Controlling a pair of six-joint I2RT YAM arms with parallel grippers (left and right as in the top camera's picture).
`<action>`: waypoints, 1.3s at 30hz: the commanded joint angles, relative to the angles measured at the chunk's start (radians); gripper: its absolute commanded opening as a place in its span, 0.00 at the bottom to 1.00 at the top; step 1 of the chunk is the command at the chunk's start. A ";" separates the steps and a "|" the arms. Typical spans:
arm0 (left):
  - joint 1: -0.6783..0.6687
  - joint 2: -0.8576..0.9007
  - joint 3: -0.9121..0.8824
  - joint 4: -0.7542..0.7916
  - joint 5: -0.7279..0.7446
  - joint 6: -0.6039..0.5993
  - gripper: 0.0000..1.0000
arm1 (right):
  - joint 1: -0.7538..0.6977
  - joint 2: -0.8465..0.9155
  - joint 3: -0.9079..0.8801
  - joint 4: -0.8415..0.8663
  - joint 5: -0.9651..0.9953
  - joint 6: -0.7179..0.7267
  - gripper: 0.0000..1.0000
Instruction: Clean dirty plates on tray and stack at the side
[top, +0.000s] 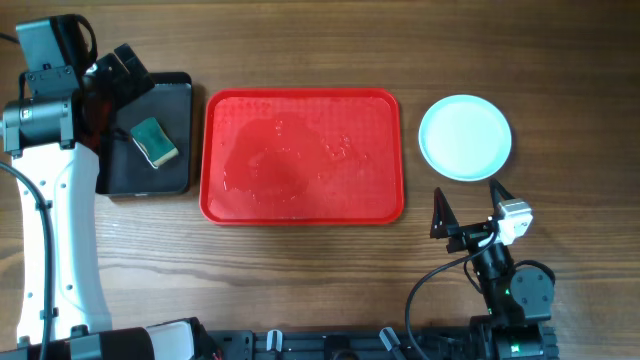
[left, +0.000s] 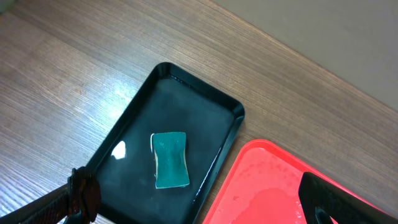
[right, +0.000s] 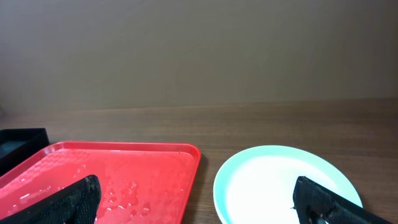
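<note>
A: Fast one. Where are the plates?

B: The plates sit on the table to the right of the red tray, just beside its right rim and not touching it. Overhead shows only one pale mint face, so whether it's a stack or a single plate can't be told. The red tray holds nothing but water beads.

A: And the pincers?

B: The right gripper is spread wide and empty. It hangs just short of the plates' near edge with its tips aimed at them, no contact. In the right wrist view the plate rim lies low in shot between the jaws, offset toward the right one. The left gripper is also spread and empty, above the black tray where the green sponge lies. It's well apart from the plates, with the whole red tray between.

A: How will they handle?

B: This is a judgement. They're stiff, shallow, glossy and probably wet, so slippery. Likely light, and they might chip if dropped; the material can't be told. They lie flat on wood, so there's no way underneath. Best to take the raised rim at the edge nearest the right gripper, one jaw over the lip and one outside. A wet rim could slide out of a pinch, so any lift should be slow.

A: Progress?

B: No plates on the tray and the plates at the side, so it looks done or nearly done.
</note>
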 joint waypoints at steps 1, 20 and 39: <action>0.002 -0.004 -0.002 -0.001 0.005 -0.008 1.00 | -0.006 -0.009 -0.001 0.003 -0.005 0.002 1.00; -0.056 -0.800 -0.834 0.597 0.193 0.084 1.00 | -0.006 -0.009 -0.001 0.003 -0.005 0.002 1.00; -0.096 -1.363 -1.461 0.947 0.205 0.209 1.00 | -0.006 -0.009 -0.001 0.003 -0.005 0.002 1.00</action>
